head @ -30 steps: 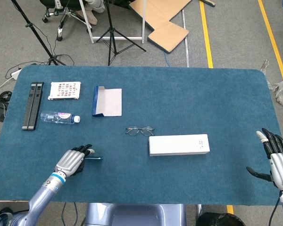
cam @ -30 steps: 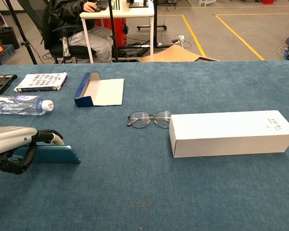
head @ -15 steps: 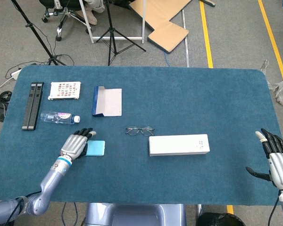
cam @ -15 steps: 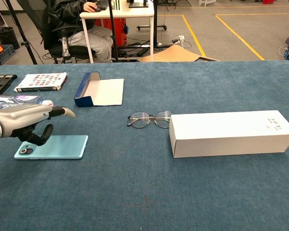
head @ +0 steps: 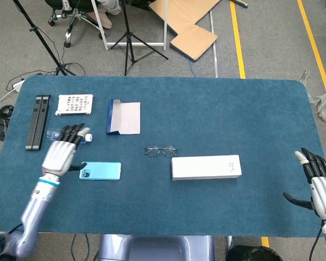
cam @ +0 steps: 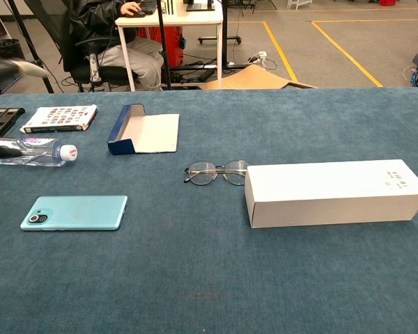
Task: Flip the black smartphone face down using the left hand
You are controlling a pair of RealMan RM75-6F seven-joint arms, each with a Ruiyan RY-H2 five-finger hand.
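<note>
The smartphone (head: pixel 100 171) lies flat on the blue table, its light-blue back and camera lens facing up; the chest view shows the smartphone (cam: pixel 74 212) at the left. My left hand (head: pixel 61 152) hovers just left of the phone and above it, fingers spread, holding nothing. In the chest view only a blurred bit of that left hand (cam: pixel 14 67) shows at the top left edge. At the table's near right corner my right hand (head: pixel 319 184) hovers open and empty.
A white box (head: pixel 206 167) lies mid-table with glasses (head: pixel 161 151) to its left. A water bottle (head: pixel 65 135), an open blue case (head: pixel 122 117), a printed card (head: pixel 74 104) and two black bars (head: pixel 37 122) occupy the far left.
The left hand tipped the phone from standing on its edge to lying back-up, then let go and rose away to the left. The right hand has stayed put.
</note>
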